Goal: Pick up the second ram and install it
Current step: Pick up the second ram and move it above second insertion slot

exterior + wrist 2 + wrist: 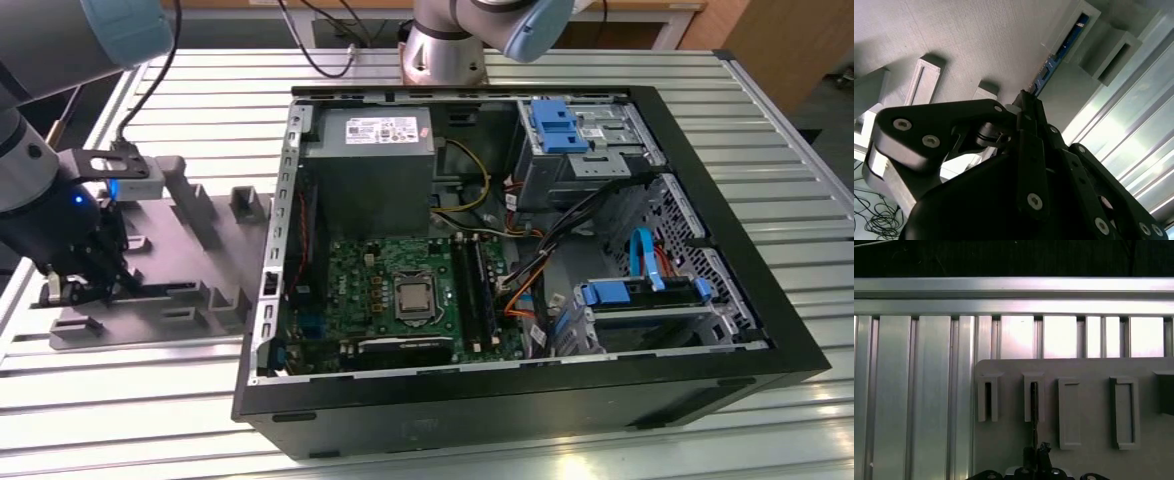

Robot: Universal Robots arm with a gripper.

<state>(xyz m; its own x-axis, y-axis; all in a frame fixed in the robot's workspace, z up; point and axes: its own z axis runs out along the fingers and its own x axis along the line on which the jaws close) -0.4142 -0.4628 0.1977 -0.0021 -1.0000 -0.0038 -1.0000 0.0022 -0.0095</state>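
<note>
Slatted aluminium table (pixel 134 400) carries a grey holder (pixel 200 230) beside the open case (pixel 534 405). My gripper (pixel 1026 102) is pinched on the second ram (pixel 1051 62), which stands slotted near the holder's front edge. Pick-up step, I judge; clearing the slots needs a straight, untilted pull.

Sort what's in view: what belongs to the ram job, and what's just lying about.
Job: the second ram, standing in the grey holder; the hand, right at it; the motherboard's black slots.
Lying about: power supply; blue drive brackets; cables.
</note>
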